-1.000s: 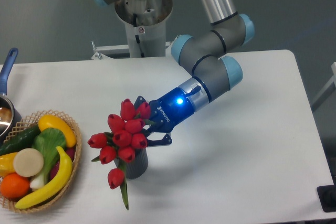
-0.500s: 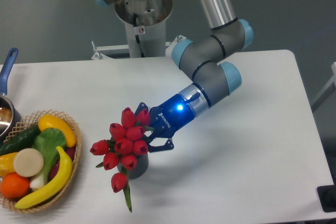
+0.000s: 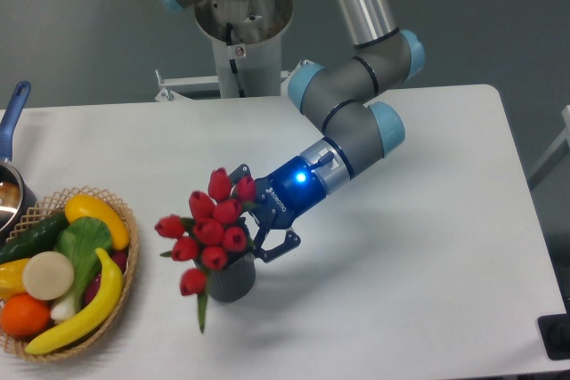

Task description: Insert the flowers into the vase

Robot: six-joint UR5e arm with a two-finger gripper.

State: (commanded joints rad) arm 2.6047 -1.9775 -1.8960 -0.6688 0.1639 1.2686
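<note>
Flowers (image 3: pixel 212 229) stand bunched over the mouth of the vase (image 3: pixel 231 280), red buds leaning up and to the left, one bud and a green leaf drooping down the vase's left side toward the surface (image 3: pixel 401 291). The stems seem to reach into the vase, though the buds hide the mouth, so how deep they sit cannot be told. The bunch's long axis runs steeply, tilted slightly leftward, and it lies directly at the tip of the pincer (image 3: pixel 258 224), which comes in from the right and above. The pincer's blue fingers appear to stand by the bunch at the stems just under the buds, opened wide. Behind it the arm slopes up to the right, wrist lit blue, elbow bent near the surface's far edge. A wicker basket (image 3: pixel 124 273) of plastic fruit sits well apart on the left
</note>
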